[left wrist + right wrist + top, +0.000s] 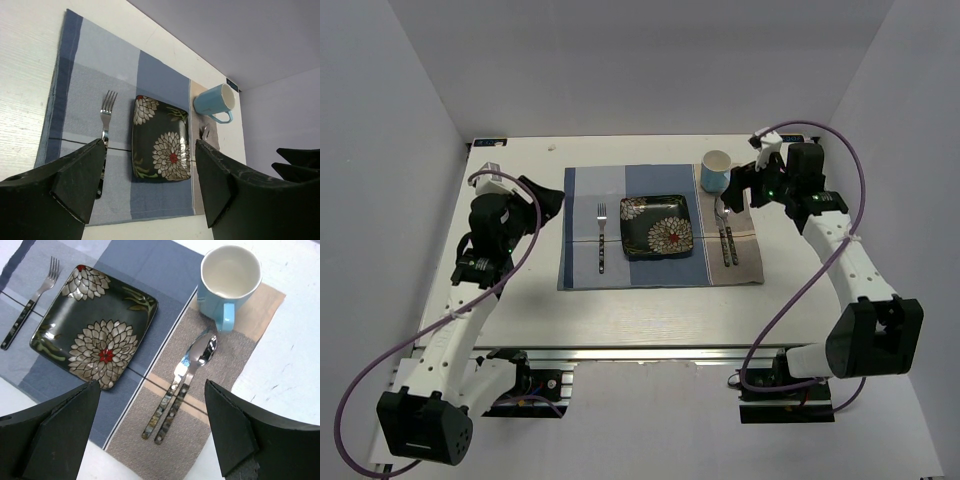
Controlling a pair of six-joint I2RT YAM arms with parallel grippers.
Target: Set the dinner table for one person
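Observation:
The white dinner table (520, 310) carries a blue-and-beige checked placemat (582, 190). On it lie a dark flowered square plate (657, 226), a fork (602, 238) to its left, and a knife (167, 400) and a spoon (200, 357) side by side to its right. A light blue mug (717, 170) stands upright and empty at the mat's far right corner. My left gripper (548, 200) is open and empty, held above the mat's left edge. My right gripper (740, 190) is open and empty above the knife and spoon, beside the mug.
A silver rail (640, 352) runs along the table's near edge. White walls close in the left, far and right sides. The right arm's tip (300, 160) shows at the right edge of the left wrist view.

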